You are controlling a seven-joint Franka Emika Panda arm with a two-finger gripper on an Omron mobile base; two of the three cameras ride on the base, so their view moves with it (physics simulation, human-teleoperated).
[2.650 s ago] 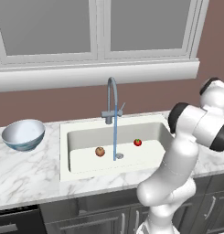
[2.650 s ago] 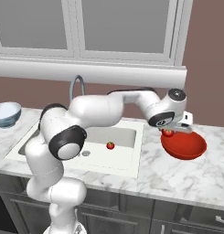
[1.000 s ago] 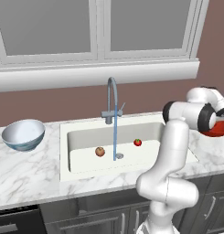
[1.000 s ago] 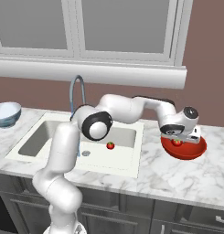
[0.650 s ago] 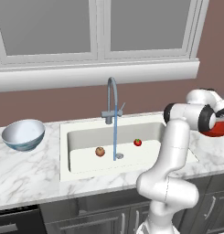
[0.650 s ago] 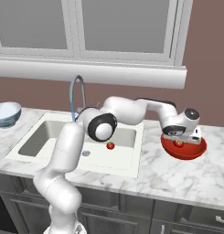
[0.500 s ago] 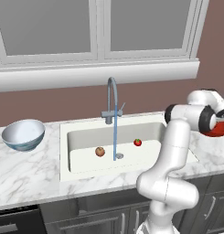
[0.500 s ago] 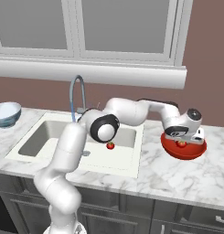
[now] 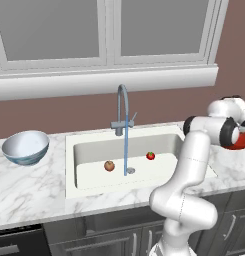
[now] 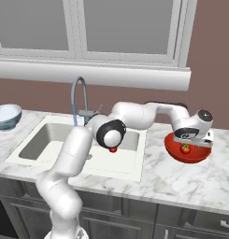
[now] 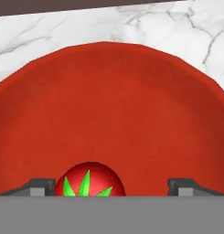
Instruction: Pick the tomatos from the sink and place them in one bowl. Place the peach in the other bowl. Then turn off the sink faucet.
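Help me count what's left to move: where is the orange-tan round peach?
The orange-tan round peach lies in the white sink basin, just left of the faucet's water stream in the left base view.

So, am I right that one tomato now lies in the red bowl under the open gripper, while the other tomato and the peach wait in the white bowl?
Not quite: the other tomato and the peach wait in the sink, as the left base view shows. The rest holds: one tomato lies in the red bowl under the open gripper.

One tomato [image 11: 89, 179] in red bowl [image 11: 109, 100], another [image 9: 150, 156] in sink [image 9: 94, 150].
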